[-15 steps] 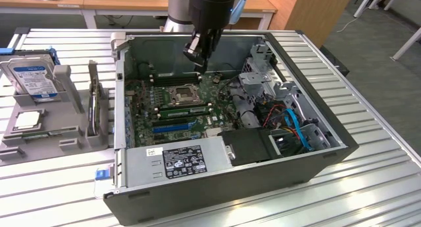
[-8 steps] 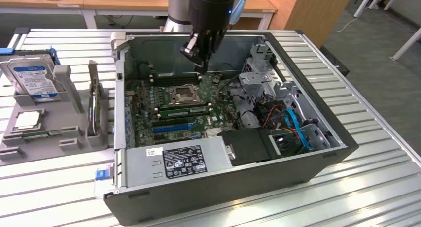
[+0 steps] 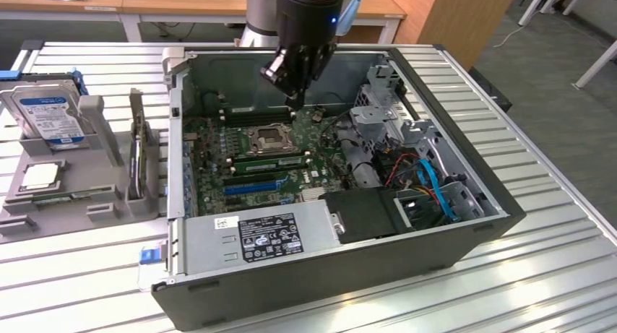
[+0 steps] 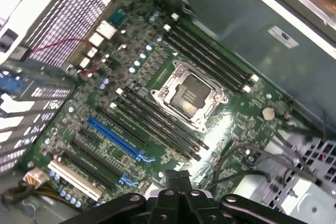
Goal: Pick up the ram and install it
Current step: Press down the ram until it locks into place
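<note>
Shut, empty jaws hanging inside the computer case (image 3: 386, 275) above its motherboard (image 4: 252, 124); apparent ram (image 3: 43, 196) lying outside the case in a grey holder (image 3: 97, 203); pickup and installing seemingly both left

You had a matt dark-grey metal case (image 3: 386, 264) on a ribbed, brushed-metal table (image 3: 540, 225). Inside, the green motherboard (image 4: 157, 103) looked glossy, w/ glare at abt 5 o'clock of the shiny metal CPU socket (image 4: 190, 95). Slots were matt black plastic, one blue (image 4: 118, 139) and one cream-white. PSU (image 3: 260, 235) was dull grey metal w/ a paper label. The gripper (image 4: 177, 179) was satin black.
</note>
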`<action>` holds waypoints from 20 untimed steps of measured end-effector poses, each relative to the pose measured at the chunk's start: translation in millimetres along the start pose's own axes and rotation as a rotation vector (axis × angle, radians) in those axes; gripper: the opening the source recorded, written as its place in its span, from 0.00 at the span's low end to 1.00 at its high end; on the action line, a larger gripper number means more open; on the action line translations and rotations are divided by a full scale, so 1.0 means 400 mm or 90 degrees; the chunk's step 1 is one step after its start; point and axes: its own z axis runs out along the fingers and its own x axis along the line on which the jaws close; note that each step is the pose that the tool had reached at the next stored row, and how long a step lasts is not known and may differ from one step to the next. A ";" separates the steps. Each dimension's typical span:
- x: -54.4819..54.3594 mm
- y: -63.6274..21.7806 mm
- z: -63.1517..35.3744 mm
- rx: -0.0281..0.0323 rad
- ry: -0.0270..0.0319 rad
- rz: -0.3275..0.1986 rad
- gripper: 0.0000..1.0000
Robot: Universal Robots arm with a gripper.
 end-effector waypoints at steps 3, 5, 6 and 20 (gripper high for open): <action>0.000 0.000 0.003 0.0018 -0.0007 0.035 0.10; 0.000 0.000 0.005 0.0028 -0.0012 0.057 0.10; 0.000 0.000 0.006 0.0034 -0.0015 0.069 0.10; 0.003 0.002 0.006 0.0047 -0.0033 0.100 0.10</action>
